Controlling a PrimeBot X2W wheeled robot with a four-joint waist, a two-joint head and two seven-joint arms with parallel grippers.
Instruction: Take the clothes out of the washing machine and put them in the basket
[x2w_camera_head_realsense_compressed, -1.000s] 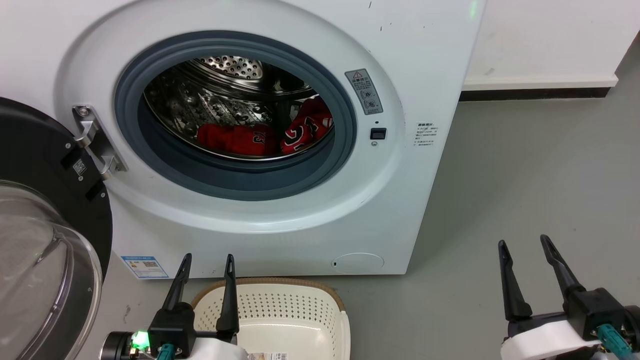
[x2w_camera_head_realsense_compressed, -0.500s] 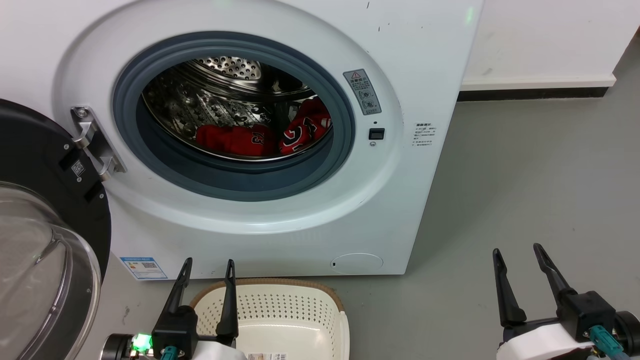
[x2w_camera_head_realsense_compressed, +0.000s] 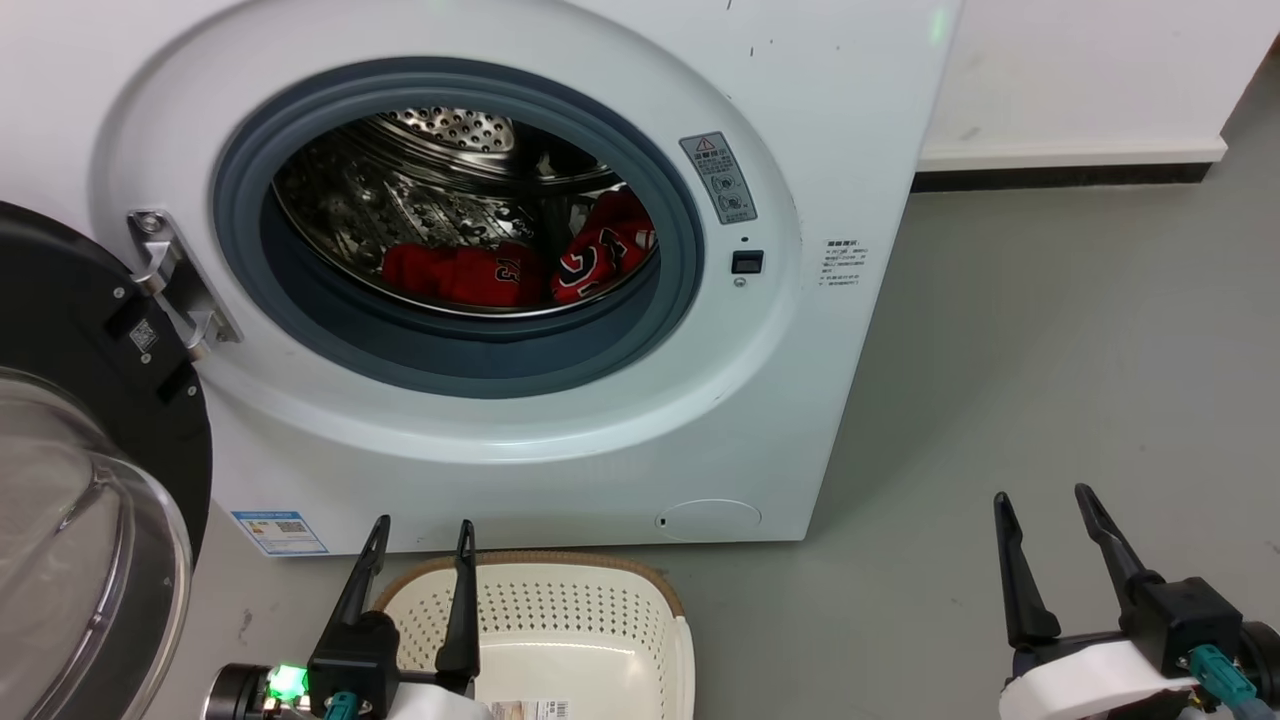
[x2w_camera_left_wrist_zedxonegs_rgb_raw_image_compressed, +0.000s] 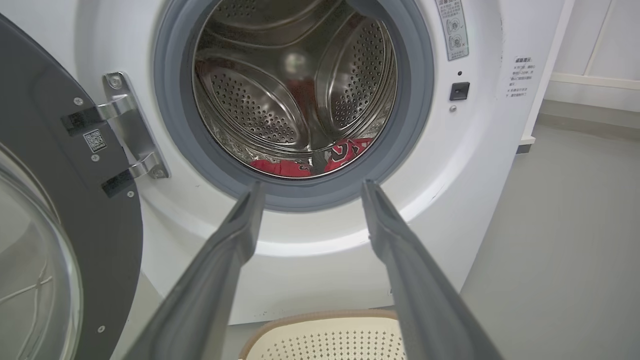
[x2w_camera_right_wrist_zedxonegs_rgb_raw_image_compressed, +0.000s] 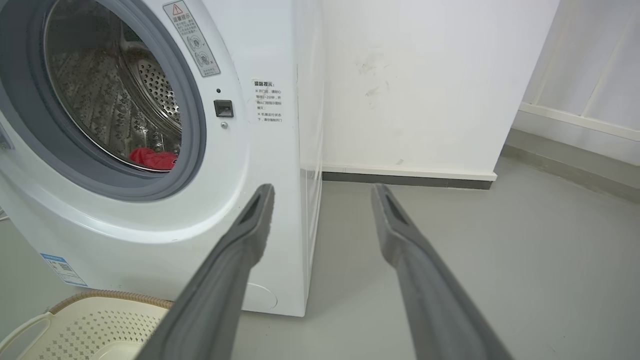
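**Two jerseys still in the drum as robot lines up on open washer**

Little has changed in the past second. The head camera has shifted slightly, nudging the washing machine (x2w_camera_head_realsense_compressed: 820, 100) a touch leftward in the head view. The things themselves lie as they did, and both grippers keep their low posts. For the task that reads as no progress yet: the clothes (x2w_camera_head_realsense_compressed: 470, 275) remain inside and the reach has not begun.

At far left, the door (x2w_camera_head_realsense_compressed: 70, 330) stands swung wide on its steel hinge (x2w_camera_head_realsense_compressed: 175, 280), well clear of the porthole. Next, the left gripper (x2w_camera_head_realsense_compressed: 424, 520) hangs near, fingers parted and holding nothing, above the left end of the basket (x2w_camera_head_realsense_compressed: 540, 557) and aimed at the opening. The basket sits on the floor just in front of the machine's base, below the porthole, with no clothing in it. Farther back, in the drum (x2w_camera_head_realsense_compressed: 440, 190), one red jersey (x2w_camera_head_realsense_compressed: 430, 270) lies low at centre. A second jersey (x2w_camera_head_realsense_compressed: 600, 250) is bunched just to its right, riding up the drum wall. The grey door seal (x2w_camera_head_realsense_compressed: 480, 355) forms a lip between fabric and basket, a likely snag. At right, the right gripper (x2w_camera_head_realsense_compressed: 1041, 493) waits spread and empty, well apart from the machine, over grey floor (x2w_camera_head_realsense_compressed: 1050, 350).
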